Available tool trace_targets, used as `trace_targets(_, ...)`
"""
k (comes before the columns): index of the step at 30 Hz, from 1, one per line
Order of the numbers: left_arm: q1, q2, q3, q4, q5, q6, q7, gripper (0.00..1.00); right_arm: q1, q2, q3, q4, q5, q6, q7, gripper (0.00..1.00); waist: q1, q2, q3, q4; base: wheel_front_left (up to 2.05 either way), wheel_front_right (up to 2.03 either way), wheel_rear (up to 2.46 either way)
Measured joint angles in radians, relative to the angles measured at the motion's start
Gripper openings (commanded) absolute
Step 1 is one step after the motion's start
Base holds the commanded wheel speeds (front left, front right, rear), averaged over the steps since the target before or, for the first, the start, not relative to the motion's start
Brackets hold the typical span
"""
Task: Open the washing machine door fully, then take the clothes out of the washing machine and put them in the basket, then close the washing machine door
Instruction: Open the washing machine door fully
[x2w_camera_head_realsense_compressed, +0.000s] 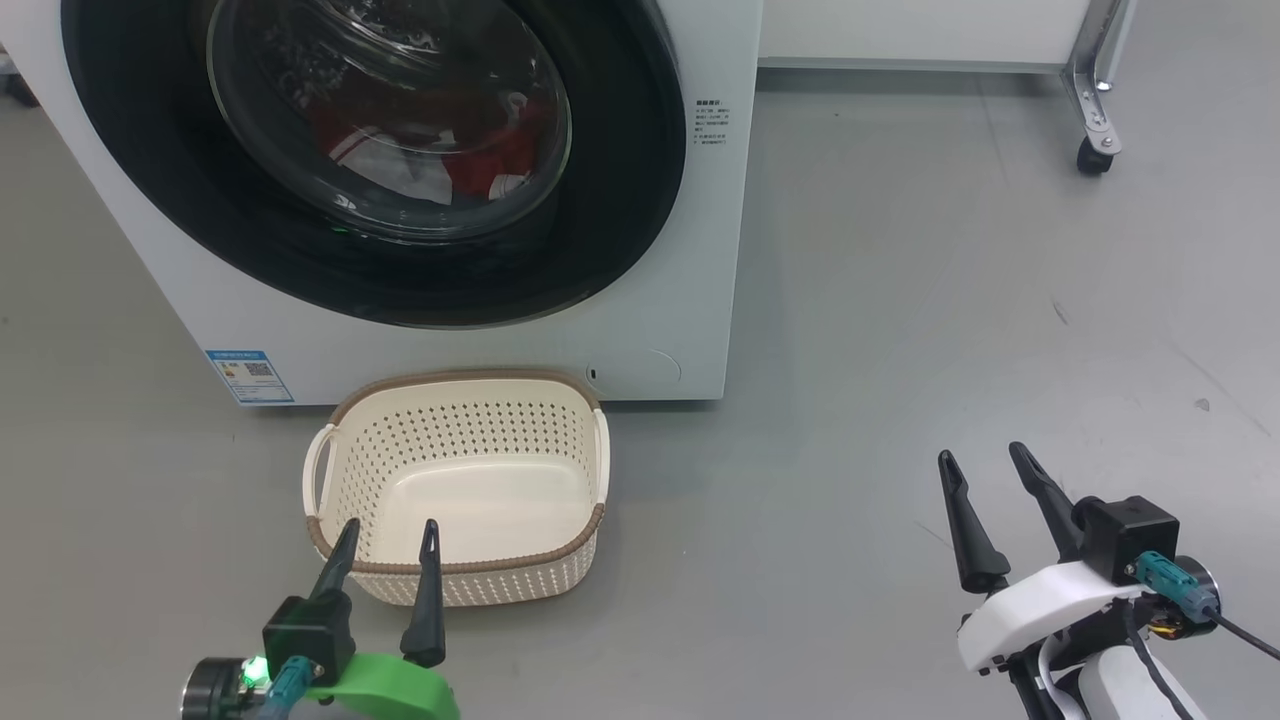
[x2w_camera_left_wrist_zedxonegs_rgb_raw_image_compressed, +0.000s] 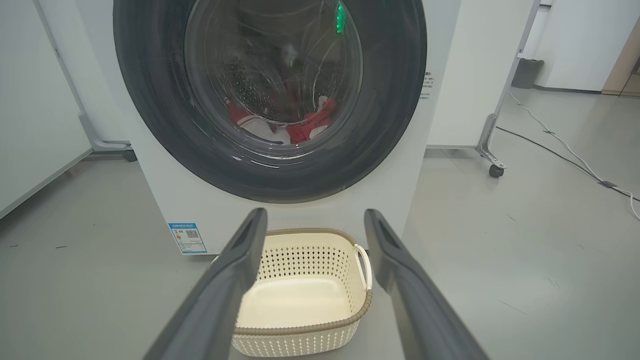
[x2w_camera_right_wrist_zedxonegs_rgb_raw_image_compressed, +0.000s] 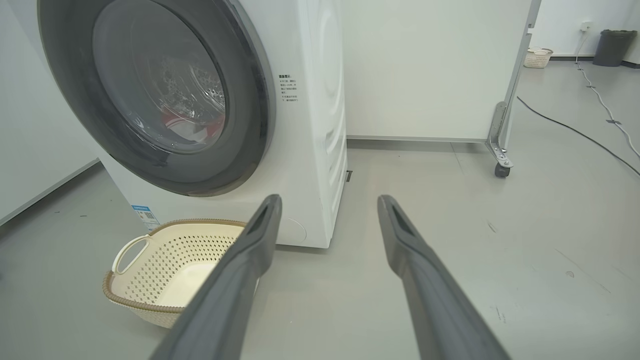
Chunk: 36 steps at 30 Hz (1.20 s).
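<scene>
Though printed in short dark lines on washer (x2w_camera_head_realsense_compressed: 700, 300), right of door (x2w_camera_head_realsense_compressed: 130, 180), could not be read in any view: text (x2w_camera_head_realsense_compressed: 710, 123) too small. Noted blue label (x2w_camera_head_realsense_compressed: 249, 376) at lower left of washer front, with QR code and fine print, equally illegible.

Found door shut flat against washer front. Saw clothes (x2w_camera_head_realsense_compressed: 480, 165), red and white, through glass, low inside drum. Located basket (x2w_camera_head_realsense_compressed: 470, 590) on floor (x2w_camera_head_realsense_compressed: 900, 350), just before washer and below door, bare cream bottom showing.

From head view, took in both grippers together: left gripper (x2w_camera_head_realsense_compressed: 390, 524) at lower left, above near rim of basket; right gripper (x2w_camera_head_realsense_compressed: 981, 452) at lower right, over floor, well apart from basket. From left wrist view, faced door head-on, with green light (x2w_camera_left_wrist_zedxonegs_rgb_raw_image_compressed: 340, 17) reflected high in glass and basket framed between fingers (x2w_camera_left_wrist_zedxonegs_rgb_raw_image_compressed: 225, 290). From right wrist view, caught washer side wall (x2w_camera_right_wrist_zedxonegs_rgb_raw_image_compressed: 327, 125), white panel (x2w_camera_right_wrist_zedxonegs_rgb_raw_image_compressed: 430, 70) on caster (x2w_camera_right_wrist_zedxonegs_rgb_raw_image_compressed: 501, 170) behind, and second small basket (x2w_camera_right_wrist_zedxonegs_rgb_raw_image_compressed: 538, 57) far back; placed basket left of fingers (x2w_camera_right_wrist_zedxonegs_rgb_raw_image_compressed: 235, 280).

Found jaws of left gripper spread wide, gripping nothing, apart from basket. Found jaws of right gripper likewise spread wide, gripping nothing, touching nothing.
</scene>
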Motion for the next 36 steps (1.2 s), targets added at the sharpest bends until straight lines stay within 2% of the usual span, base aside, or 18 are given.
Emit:
trace_targets(1,-0.001,0.000,-0.001,-0.001,0.000,0.000,0.000,1.00,0.000,0.000,0.000,-0.001,0.000,0.000,0.000,0.87,0.0000,0.0000,0.004,0.001,0.00,0.00,0.00)
trace_targets(2,-0.002,0.000,-0.003,-0.002,0.000,0.000,0.000,1.00,-0.001,-0.001,0.000,-0.001,0.000,0.001,0.000,0.16,0.0000,0.0000,0.009,0.002,0.00,0.00,0.00)
trace_targets(3,-0.003,0.000,-0.005,-0.003,0.000,0.000,0.000,1.00,-0.001,-0.001,0.000,-0.003,0.000,0.001,0.000,0.00,0.0000,0.0000,0.014,0.004,0.00,0.00,0.00)
trace_targets(8,-0.021,0.000,-0.014,-0.013,0.000,0.000,0.000,1.00,-0.021,-0.002,-0.011,-0.023,0.019,0.005,0.000,0.00,0.0000,0.0000,0.045,0.013,0.00,0.00,0.00)
trace_targets(14,-0.051,0.000,-0.035,-0.027,-0.002,0.000,0.000,1.00,-0.068,-0.002,-0.050,-0.046,0.085,0.030,0.019,0.00,0.0000,0.0000,0.095,0.031,0.00,0.00,0.00)
trace_targets(17,-0.064,0.000,-0.038,-0.034,-0.011,0.000,0.000,1.00,-0.108,0.001,-0.082,-0.061,0.148,0.046,0.042,0.00,0.0000,0.0000,0.123,0.043,0.00,0.00,0.00)
trace_targets(20,-0.090,0.000,-0.054,-0.045,-0.011,0.000,0.000,1.00,-0.150,0.034,-0.133,-0.076,0.288,0.072,0.084,0.00,0.0000,0.0000,0.155,0.057,0.00,0.00,0.00)
trace_targets(23,-0.119,0.000,-0.057,-0.060,-0.011,0.000,0.000,1.00,-0.205,0.048,-0.169,-0.091,0.377,0.075,0.130,0.00,0.0000,0.0000,0.191,0.073,0.00,0.00,0.00)
trace_targets(28,-0.148,0.000,-0.069,-0.069,-0.012,0.000,0.000,1.00,-0.324,0.019,-0.229,-0.114,0.487,0.081,0.214,0.00,0.0000,0.0000,0.254,0.102,0.00,0.00,0.00)
trace_targets(32,-0.177,0.000,-0.100,-0.081,-0.017,0.000,0.000,1.00,-0.434,-0.053,-0.231,-0.134,0.481,0.085,0.272,0.00,0.0000,0.0000,0.308,0.126,0.00,0.00,0.00)
trace_targets(36,-0.218,0.000,-0.118,-0.095,-0.020,0.000,0.000,1.00,-0.542,-0.091,-0.251,-0.140,0.496,0.085,0.327,0.00,0.0000,0.0000,0.362,0.151,0.00,0.00,0.00)
